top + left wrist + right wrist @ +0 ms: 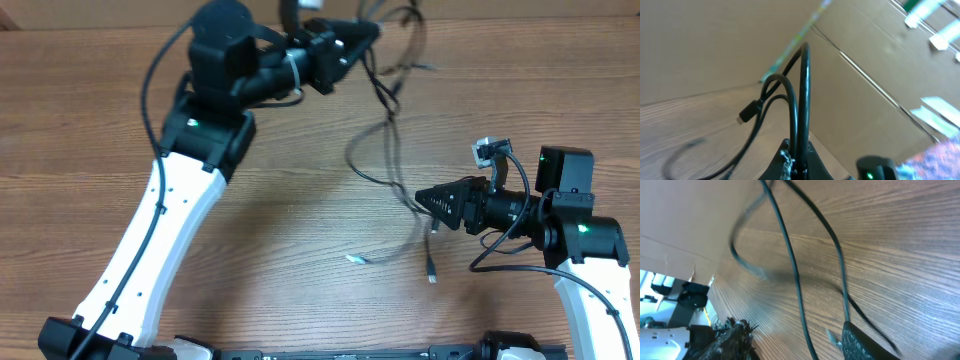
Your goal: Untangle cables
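Thin black cables [386, 112] run from a loop at the table's far edge down to the middle right. One plug end [432, 270] and a teal-tipped end [355, 260] hang above the wood. My left gripper [366, 36] is shut on two strands at the far edge and holds them off the table; in the left wrist view the strands [803, 100] rise from the shut jaws [801, 162], with a plug [746, 115] hanging beside. My right gripper [420, 197] is open next to the lower cable. In the right wrist view one strand [792, 275] passes between its spread fingers [792, 327].
The wooden table [270, 230] is below the cables. A cardboard wall [875, 85] stands right behind the left gripper at the table's far edge. A small white and black object [488, 150] sits near the right arm's wrist.
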Robot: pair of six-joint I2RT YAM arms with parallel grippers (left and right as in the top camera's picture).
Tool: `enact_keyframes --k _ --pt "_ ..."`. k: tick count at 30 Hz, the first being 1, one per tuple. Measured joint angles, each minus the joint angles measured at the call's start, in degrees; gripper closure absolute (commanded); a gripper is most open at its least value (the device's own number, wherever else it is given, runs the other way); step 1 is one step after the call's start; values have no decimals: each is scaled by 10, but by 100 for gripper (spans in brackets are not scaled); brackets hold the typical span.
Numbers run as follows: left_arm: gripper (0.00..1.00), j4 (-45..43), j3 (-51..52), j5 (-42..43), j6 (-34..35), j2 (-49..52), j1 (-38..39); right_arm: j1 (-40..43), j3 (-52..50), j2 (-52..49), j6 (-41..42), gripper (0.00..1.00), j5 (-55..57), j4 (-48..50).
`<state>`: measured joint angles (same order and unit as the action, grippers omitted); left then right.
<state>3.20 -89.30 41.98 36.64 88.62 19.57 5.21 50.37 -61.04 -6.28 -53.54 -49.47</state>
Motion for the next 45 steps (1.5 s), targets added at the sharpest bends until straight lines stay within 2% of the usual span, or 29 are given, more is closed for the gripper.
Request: enact_keyframes --k 3,8,17,25,32,37,41,42,45 --pt "96 3 0 0 12 0 -24 0 0 0 -12 40 9 -5" --pt "96 27 0 0 25 0 -41 0 0 0 -14 30 32 -5" --pt "96 100 0 -10 16 0 -38 0 5 0 59 19 88 4" --pt "96 193 -1 -48 -89 0 -15 0 15 43 94 11 120 1" --pt "96 253 -1 -111 -170 0 -11 0 15 89 127 4 165 11" --pt "95 324 -3 -179 -227 0 16 0 15 91 148 3 172 19" --pt "58 385 -3 -270 -268 0 54 0 15 87 156 3 177 19" --pt "41 398 -3 -296 -274 0 62 0 15 85 157 3 177 19" --pt "35 431 -3 -362 -283 0 73 0 15 79 158 3 178 19"
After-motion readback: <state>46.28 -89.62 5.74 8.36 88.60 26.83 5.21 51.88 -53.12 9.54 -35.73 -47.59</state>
